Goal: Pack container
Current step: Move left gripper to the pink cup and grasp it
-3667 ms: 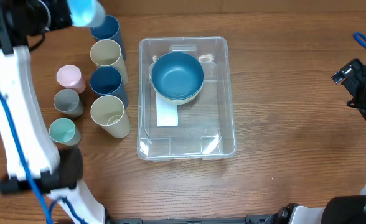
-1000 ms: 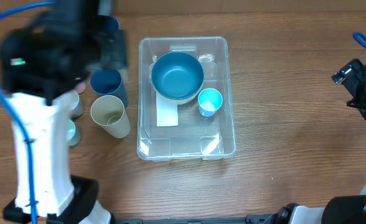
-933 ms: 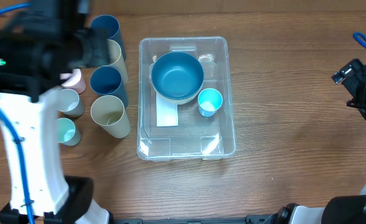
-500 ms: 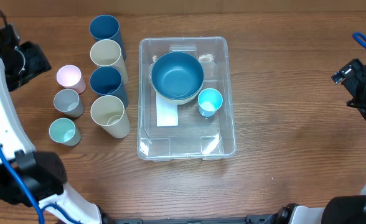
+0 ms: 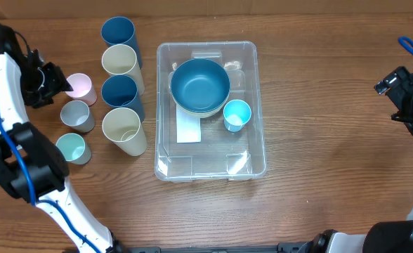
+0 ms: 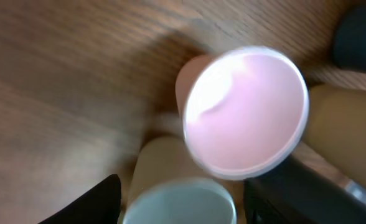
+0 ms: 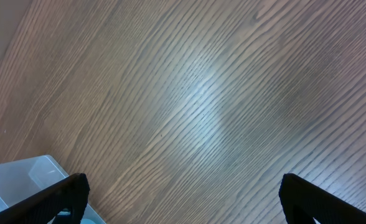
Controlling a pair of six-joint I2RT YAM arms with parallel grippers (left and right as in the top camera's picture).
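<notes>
**Overhead:** The container (image 5: pixel 210 160), a clear rectangular bin with rounded corners and a white base label, sits mid-table between both arms, probably so either can reach it. It holds a blue bowl (image 5: pixel 200 86) and a light blue cup (image 5: pixel 236 114). The left gripper (image 5: pixel 52 83) is just beside the pink cup (image 5: pixel 80 87), likely the next item.

**Left wrist:** Jaws parted and empty, pink cup ahead.

**Right wrist:** The right gripper (image 7: pixel 183 205) is spread wide, holding nothing.

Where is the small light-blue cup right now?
In the overhead view, the small light-blue cup stands inside the container, toward its right side, just beside the blue bowl.
</notes>
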